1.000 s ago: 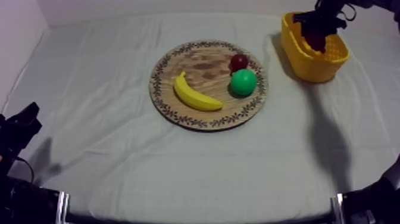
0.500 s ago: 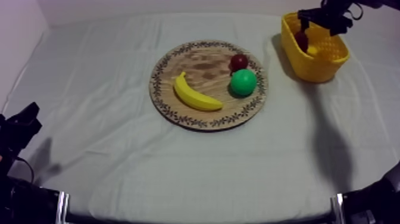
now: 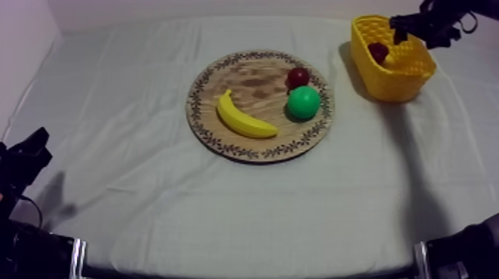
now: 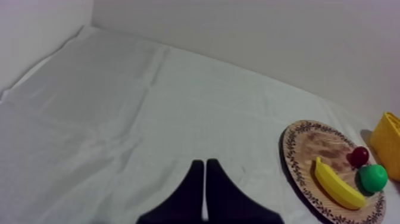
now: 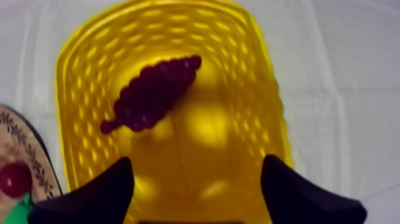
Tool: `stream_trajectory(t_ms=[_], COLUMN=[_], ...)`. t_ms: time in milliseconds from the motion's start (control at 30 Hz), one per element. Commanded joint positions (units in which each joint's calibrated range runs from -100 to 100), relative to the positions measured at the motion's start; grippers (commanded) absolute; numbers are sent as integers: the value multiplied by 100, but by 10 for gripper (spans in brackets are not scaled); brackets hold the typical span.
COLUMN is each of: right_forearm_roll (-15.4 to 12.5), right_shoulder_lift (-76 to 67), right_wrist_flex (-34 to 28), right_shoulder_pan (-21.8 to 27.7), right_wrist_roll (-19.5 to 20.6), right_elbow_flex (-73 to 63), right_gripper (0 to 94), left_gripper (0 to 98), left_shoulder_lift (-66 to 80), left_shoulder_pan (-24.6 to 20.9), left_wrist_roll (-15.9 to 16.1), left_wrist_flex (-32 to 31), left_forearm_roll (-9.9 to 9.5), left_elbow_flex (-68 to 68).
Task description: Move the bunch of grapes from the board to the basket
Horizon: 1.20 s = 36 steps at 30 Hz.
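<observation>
Purple grapes in basket; right pincer spread above.

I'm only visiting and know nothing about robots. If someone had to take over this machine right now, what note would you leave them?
Left hand: shut on nothing, low over the cloth at its own side.
Right hand: open, above the yellow basket, holding nothing.
Bunch of grapes: lying inside the basket, clear of the fingers.
Wooden board: holds the banana, a green fruit and the small red fruit.
Done: the grapes are off the board and in the basket.
Left: nothing of the job itself; probably just bring the right arm to rest.
</observation>
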State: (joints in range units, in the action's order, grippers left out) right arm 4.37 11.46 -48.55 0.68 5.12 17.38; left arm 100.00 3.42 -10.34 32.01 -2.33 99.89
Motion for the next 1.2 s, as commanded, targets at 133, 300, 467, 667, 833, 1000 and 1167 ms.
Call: stream_trajectory(t_ms=[133, 300, 467, 667, 833, 1000, 1167], right_forearm_roll=[-94, -120, -102, -215, -322, -316, -477], right_shoulder_lift=[-1340, -2329, -3343, -4700, -5806, -6868, -7872], right_wrist_flex=[177, 217, 244, 260, 274, 378, 471], right_shoulder_pan=[34, 56, -51, -215, -308, -432, -376], right_wrist_roll=[-154, -268, -314, -510, -710, -863, -1149], right_elbow_flex=[1333, 2220, 3166, 4428, 5309, 6110, 6736], right_gripper=[474, 403, 301, 194, 156, 97, 44], left_gripper=[1, 1, 1, 1, 1, 1, 1], left_shoulder_lift=[0, 0, 0, 0, 0, 0, 0], left_shoulder_pan=[1, 1, 1, 1, 1, 1, 1], left_wrist_roll=[1, 1, 1, 0, 1, 2, 1], left_wrist_flex=[0, 0, 0, 0, 0, 0, 0], left_forearm_roll=[1, 1, 1, 1, 1, 1, 1], left_elbow_flex=[0, 0, 0, 0, 0, 0, 0])
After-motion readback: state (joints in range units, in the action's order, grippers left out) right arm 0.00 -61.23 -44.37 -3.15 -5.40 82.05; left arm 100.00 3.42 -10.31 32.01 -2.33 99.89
